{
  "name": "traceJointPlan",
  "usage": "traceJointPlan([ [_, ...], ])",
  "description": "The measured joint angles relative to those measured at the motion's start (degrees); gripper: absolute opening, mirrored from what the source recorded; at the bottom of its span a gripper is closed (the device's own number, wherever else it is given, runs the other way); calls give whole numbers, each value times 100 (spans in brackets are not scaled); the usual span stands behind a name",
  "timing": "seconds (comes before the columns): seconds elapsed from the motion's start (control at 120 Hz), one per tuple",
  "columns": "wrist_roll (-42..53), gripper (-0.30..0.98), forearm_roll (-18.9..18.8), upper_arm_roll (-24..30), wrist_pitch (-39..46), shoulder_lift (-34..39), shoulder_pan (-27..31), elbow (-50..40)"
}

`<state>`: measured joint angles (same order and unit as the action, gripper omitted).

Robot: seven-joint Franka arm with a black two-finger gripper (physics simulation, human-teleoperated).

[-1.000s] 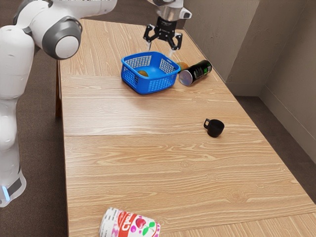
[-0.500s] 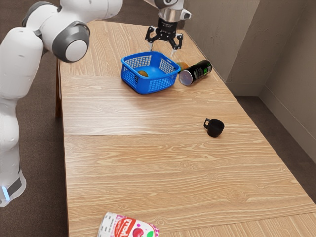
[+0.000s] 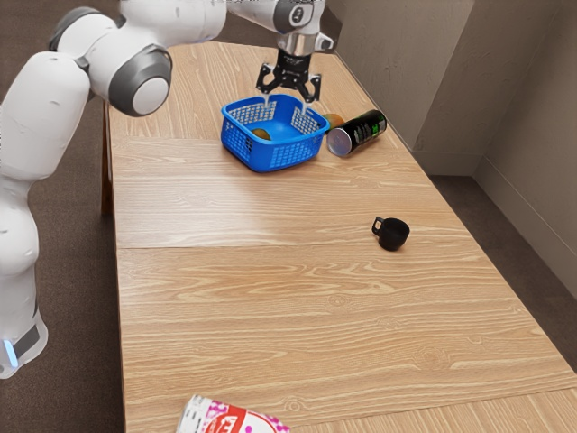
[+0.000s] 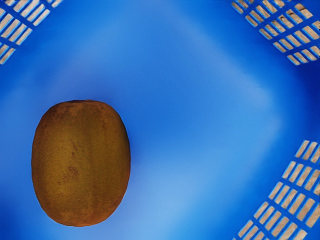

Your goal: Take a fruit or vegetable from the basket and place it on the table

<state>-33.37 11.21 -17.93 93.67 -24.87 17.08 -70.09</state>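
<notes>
Sitting on the floor of my blue basket [image 3: 275,160] is a kiwi [image 4: 80,162], plump, oval and golden brown, with darker flecks on its skin. To its right in the exterior view, I hang my pincer [image 3: 287,105] over the basket, fingers spread apart with air between them. Farther right come a lying dark can [image 3: 362,131] and a black cup [image 3: 393,234] on the table [image 3: 270,298].

The basket [image 3: 287,159] is open at its top, so from above there is a way in. Its walls stand around the kiwi [image 4: 81,162] and block a way from the side. Beside the basket, the lying can [image 3: 358,133] is an obstacle. Between basket and black cup [image 3: 393,234], wide wooden surface gives passage.
</notes>
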Motion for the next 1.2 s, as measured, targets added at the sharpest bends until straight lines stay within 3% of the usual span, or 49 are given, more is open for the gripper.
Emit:
traceJointPlan([
  [0.65, 294, 69, 419, 3, 142, -571, 234, 246],
  [1.2, 426, 69, 414, 160, 285, -387, 374, -125],
])
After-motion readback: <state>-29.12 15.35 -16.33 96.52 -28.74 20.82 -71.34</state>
